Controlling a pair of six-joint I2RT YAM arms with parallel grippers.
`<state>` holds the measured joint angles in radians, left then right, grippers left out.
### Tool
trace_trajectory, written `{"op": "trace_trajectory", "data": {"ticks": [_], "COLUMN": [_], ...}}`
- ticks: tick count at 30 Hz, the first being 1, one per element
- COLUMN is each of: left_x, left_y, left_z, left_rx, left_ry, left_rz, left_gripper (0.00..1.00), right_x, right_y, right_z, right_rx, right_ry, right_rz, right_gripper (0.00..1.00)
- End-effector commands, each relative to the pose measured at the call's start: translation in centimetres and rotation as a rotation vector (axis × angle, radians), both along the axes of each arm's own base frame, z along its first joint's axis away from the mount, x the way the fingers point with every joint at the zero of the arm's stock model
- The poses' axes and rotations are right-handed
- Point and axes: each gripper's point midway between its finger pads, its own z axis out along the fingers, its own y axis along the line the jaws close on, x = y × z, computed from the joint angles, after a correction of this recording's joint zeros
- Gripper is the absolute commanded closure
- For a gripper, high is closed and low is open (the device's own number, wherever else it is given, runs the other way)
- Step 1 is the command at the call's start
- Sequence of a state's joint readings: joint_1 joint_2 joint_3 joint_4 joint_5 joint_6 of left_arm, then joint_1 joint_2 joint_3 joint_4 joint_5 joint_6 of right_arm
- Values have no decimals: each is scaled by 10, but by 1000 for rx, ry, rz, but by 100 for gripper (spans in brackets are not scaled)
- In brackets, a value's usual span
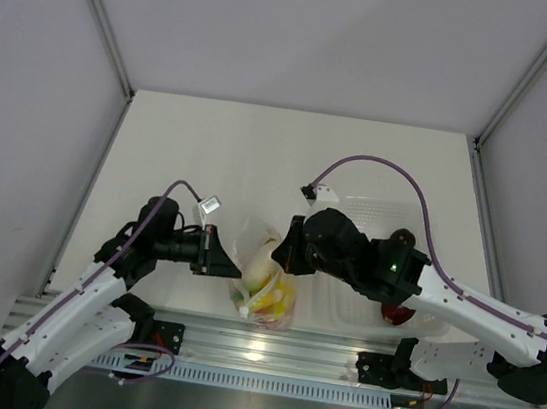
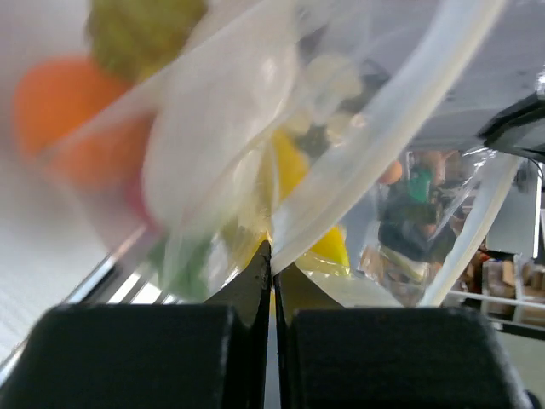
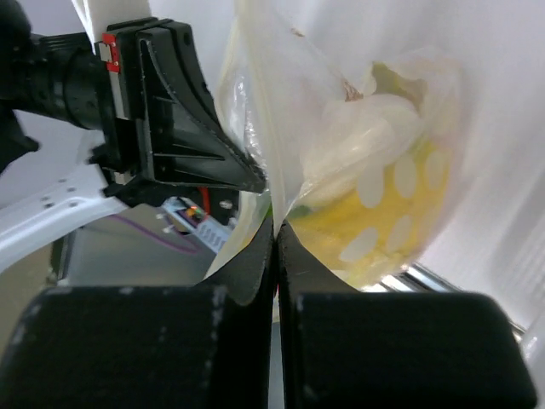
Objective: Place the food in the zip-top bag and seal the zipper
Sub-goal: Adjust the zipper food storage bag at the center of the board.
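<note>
Small crinkly clear plastic bag (image 1: 257, 253) pinched on left by left pincer (image 1: 229, 259), on right by right pincer (image 1: 282, 253); yellow banana bunch (image 1: 276, 304) inside.

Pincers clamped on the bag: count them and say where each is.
2. The left pincer is shut on the zip-top bag's left side; the right pincer is shut on its right side. Neither is hidden.

Bag (image 1: 257, 251) w/ food (image 1: 276, 302) inside sits btwn L fingers (image 2: 249, 291) and R fingers (image 3: 255, 261); tray (image 1: 373, 211) to R.
</note>
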<state>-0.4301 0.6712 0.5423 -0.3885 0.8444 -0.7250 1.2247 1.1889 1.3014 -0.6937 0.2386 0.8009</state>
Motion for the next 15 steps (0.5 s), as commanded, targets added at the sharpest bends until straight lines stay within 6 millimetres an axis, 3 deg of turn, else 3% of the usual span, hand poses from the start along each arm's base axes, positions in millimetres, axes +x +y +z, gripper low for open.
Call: {"op": "trace_trajectory", "data": {"ticks": [1,4,5,7,9,11,13,14,15], "left_x": [-2,-6,-10,-19,-23,-23,-18,-13,-11], "left_y": [-3,-1,2,6,9,8,5,2,1], "left_z": [0,58,65,106,115,111,70,63,37], "left_rx": [-21,-81,-78,-119,-124,-126,-88,-92,-69], "left_ry": [-19,-147,-147,-243,-261,-265,-170,-168,-110], "left_rz": [-30,-23,-23,-22,-17,-17,-23,-28,-31], "left_gripper": [99,99,99,99,100,99,99,99,100], "right_x": [13,15,16,13,10,7,5,7,7], "right_y": [-1,-3,-4,-3,-1,5,8,10,11], "right_z": [-15,-6,-3,17,27,31,16,11,4], "right_rx": [-5,-2,-3,33,58,91,81,80,70], "right_ry": [19,6,3,-24,-33,-31,-11,-5,5], "right_rz": [-49,-58,-62,-56,-51,-41,-40,-45,-46], "right_gripper": [100,100,100,100,100,100,100,100,100]}}
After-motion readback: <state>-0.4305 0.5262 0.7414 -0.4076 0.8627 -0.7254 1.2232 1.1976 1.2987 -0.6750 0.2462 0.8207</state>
